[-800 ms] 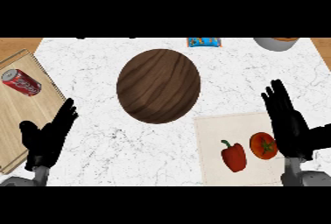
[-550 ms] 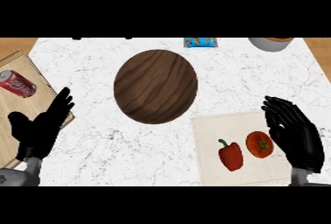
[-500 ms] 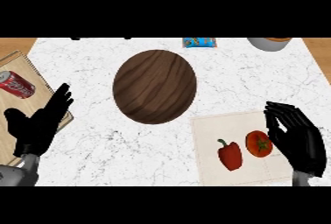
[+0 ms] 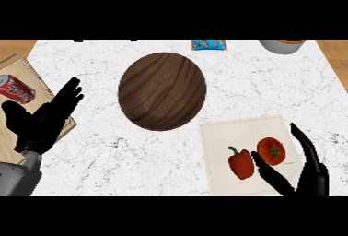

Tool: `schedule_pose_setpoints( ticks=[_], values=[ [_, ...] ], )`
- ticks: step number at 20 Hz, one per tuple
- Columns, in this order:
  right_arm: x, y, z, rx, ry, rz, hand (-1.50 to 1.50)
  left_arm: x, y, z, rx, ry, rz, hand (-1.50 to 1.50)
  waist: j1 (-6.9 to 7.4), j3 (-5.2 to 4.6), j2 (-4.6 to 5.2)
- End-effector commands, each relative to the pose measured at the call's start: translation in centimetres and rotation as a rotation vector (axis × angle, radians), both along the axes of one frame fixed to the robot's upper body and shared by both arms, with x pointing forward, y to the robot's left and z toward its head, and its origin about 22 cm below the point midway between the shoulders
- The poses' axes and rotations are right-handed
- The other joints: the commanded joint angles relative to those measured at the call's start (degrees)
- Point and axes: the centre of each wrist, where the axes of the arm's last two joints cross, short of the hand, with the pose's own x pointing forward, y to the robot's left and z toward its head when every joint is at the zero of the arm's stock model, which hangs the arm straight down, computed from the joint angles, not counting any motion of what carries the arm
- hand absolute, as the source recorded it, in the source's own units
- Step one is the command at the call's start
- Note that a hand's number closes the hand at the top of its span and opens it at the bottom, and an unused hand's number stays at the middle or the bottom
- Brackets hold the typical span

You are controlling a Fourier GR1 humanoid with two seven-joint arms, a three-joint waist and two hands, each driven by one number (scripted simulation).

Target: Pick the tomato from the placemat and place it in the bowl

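A red tomato (image 4: 272, 151) lies on the beige placemat (image 4: 231, 131) at the lower right, with a red bell pepper (image 4: 240, 163) just left of it. The dark wooden bowl (image 4: 162, 91) stands up and to the left, near the counter's middle. My right hand (image 4: 314, 182) comes in from the lower edge, open. Its thumb (image 4: 270, 177) reaches between pepper and tomato, and its fingers (image 4: 307, 154) stand right of the tomato, apart from it. My left hand (image 4: 41, 122) rests open at the left edge, fingers up.
A wooden cutting board (image 4: 20, 67) at the left carries a red soda can (image 4: 17, 89), partly under my left hand. At the far edge lie a blue packet (image 4: 209, 44) and a grey pot (image 4: 282, 45). White marble counter surrounds the bowl.
My right hand has sunk toward the lower edge and spread, so thumb and fingers now flank the tomato. The left hand has barely shifted. Tomato and pepper have not moved.
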Motion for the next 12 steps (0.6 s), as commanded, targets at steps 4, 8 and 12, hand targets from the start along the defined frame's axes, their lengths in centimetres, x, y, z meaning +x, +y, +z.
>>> schedule_pose_setpoints(
  ticks=[4,8,12],
  values=[
    [-4.0,2.1,1.5,-0.200,-0.006,-0.173,-1.50,0.6,-0.4,-0.8,0.000,0.005,-0.023,0.00,0.11,-0.18,0.05],
    [-6.5,1.7,2.5,-0.267,0.187,-0.230,-1.50,1.1,-0.1,1.2,0.002,-0.006,-0.025,0.00,0.39,-0.41,0.31],
    [-7.6,0.3,4.8,-0.347,0.384,-0.233,-1.50,0.8,0.9,0.7,-0.003,-0.011,-0.046,0.00,1.30,-0.56,0.59]
  ],
)
